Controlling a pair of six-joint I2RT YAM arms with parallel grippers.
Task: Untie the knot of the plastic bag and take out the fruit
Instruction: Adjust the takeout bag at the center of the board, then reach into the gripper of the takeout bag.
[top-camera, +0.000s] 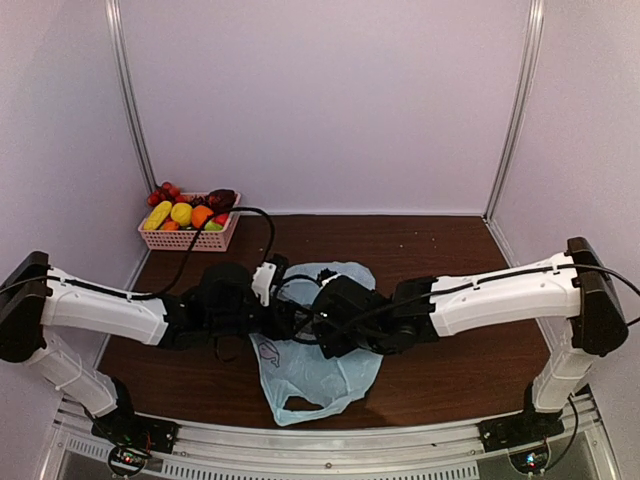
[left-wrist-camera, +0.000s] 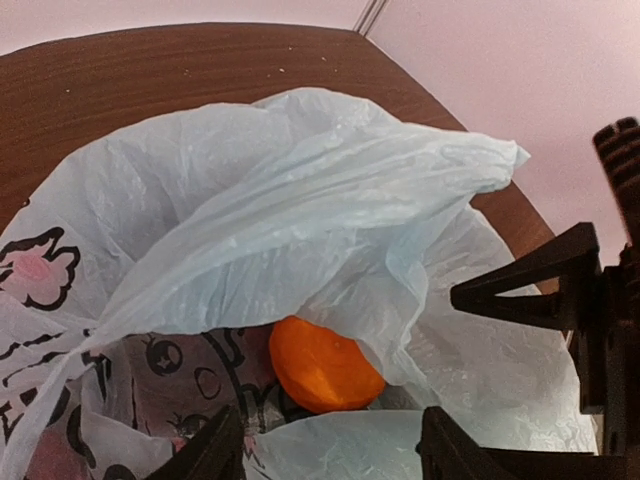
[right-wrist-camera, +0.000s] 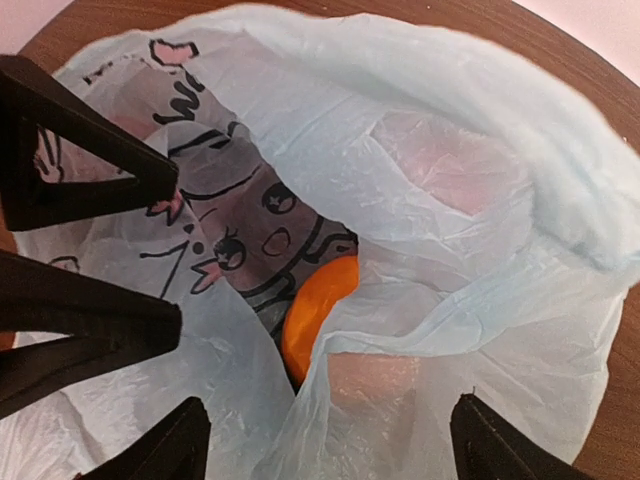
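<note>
The light blue plastic bag (top-camera: 315, 370) lies in the middle of the table, its mouth loose and gaping. The knot does not show. An orange fruit (left-wrist-camera: 320, 365) sits inside the mouth, half under a fold of film, and it also shows as the orange fruit (right-wrist-camera: 315, 310) in the right wrist view. My left gripper (left-wrist-camera: 330, 425) hovers open just before the fruit, its jaws either side of the bag's lower lip. My right gripper (right-wrist-camera: 328, 410) is open over the bag from the other side, holding nothing. Both grippers meet over the bag's upper part (top-camera: 305, 318).
A pink lattice basket (top-camera: 185, 241) with several toy fruits (top-camera: 181, 213) stands at the back left corner. The two arms cross the table's middle from either side. White walls close the back and sides.
</note>
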